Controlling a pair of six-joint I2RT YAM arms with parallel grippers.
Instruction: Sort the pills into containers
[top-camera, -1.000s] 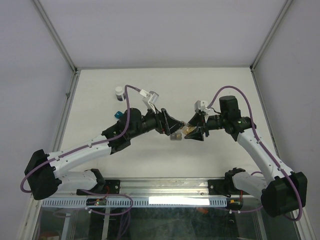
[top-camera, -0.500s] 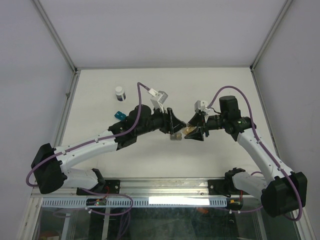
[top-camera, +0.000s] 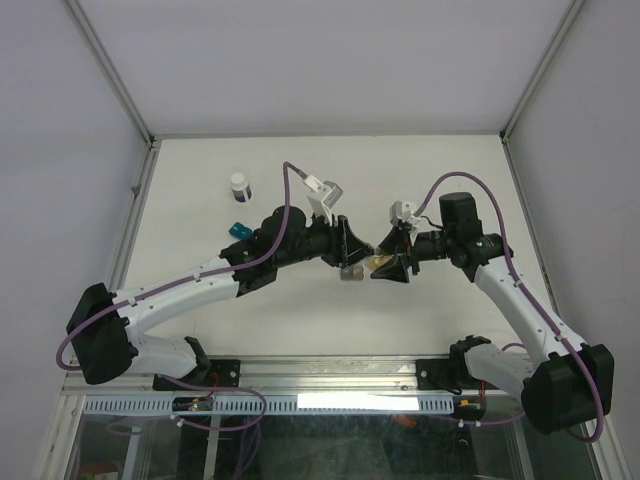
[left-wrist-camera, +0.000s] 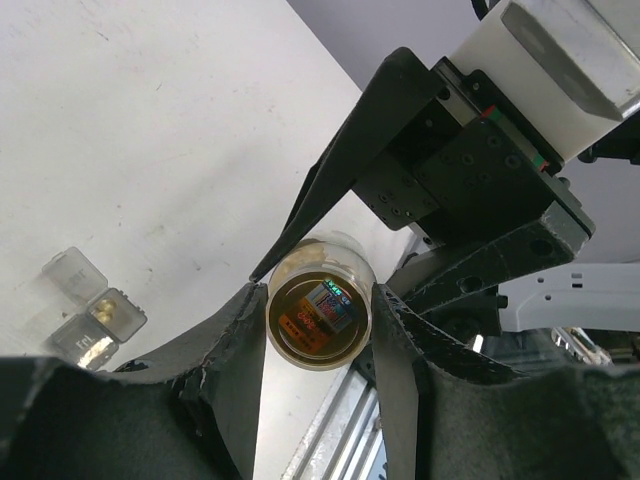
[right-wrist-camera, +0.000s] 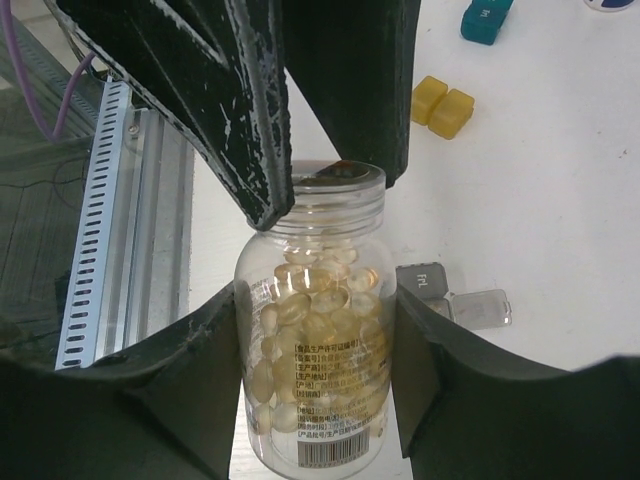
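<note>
At the far left of the table (top-camera: 420, 180) a white-capped vial (top-camera: 239, 184) stands alone, with the teal box (top-camera: 238, 229) near it on the side toward the arms. The yellow box (right-wrist-camera: 444, 105) shows only in the right wrist view, beyond the left fingers. From above it is probably hidden under the left arm.

The left gripper (top-camera: 347, 252) meets the pill bottle (right-wrist-camera: 315, 370) at mid-table. Its fingers are drawn in on the clear cap (right-wrist-camera: 338, 190) and touch it on both sides. The gray box (right-wrist-camera: 452, 293) lies on the table just beside the bottle, apart from both grippers.

The right gripper (top-camera: 392, 265) has its fingers clamped on the bottle's body, holding it off the table with the cap pointing at the left gripper. The bottle is packed with pale yellow pills (right-wrist-camera: 310, 300), and one shows in the gray box.

The job at hand looks like taking the cap off, and that is where things could go wrong:
- **Spill:** the bottle seems to lie close to level, so a cap coming free could let pills pour out and roll off the near edge.
- **Slip:** the bottle is smooth, so it could turn in the right fingers along with the cap.
- **Lost grip:** a left grip set too near the cap's rim could slide off.
</note>
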